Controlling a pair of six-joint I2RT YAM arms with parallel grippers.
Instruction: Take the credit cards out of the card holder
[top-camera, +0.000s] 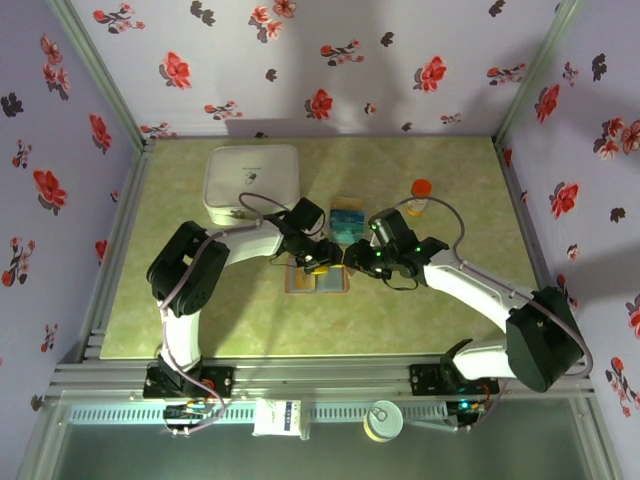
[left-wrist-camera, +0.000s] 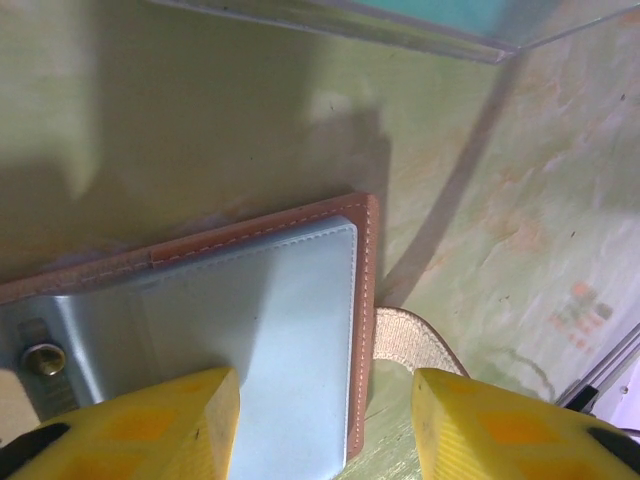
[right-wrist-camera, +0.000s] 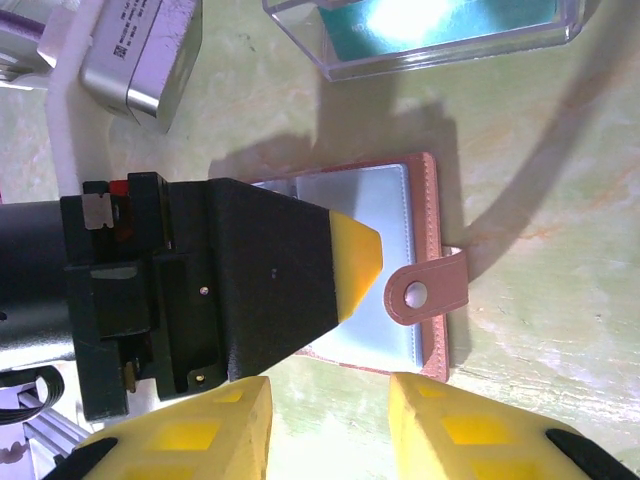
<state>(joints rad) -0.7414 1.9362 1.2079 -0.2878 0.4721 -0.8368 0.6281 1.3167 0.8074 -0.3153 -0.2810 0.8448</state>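
Two grippers meet over the card holder (top-camera: 318, 277), which lies open and flat near the middle of the green table (top-camera: 280, 325), just in front of a clear plastic box (right-wrist-camera: 300, 25). Something teal lies inside that box; whether any card sits in the holder's grey-blue pockets cannot be told. The left gripper (left-wrist-camera: 325, 430) hangs low over the holder with its yellow fingers (left-wrist-camera: 170, 425) parted, one above a pocket and the other past the stitched brown edge, clasping nothing. The right gripper (right-wrist-camera: 330, 430) hovers just beside it, near the holder's snap tab (right-wrist-camera: 425, 295), its fingers likewise spread with bare table between them. A white square box (top-camera: 252, 183) stands at the far left, an orange-capped bottle (top-camera: 420, 197) at the far right.
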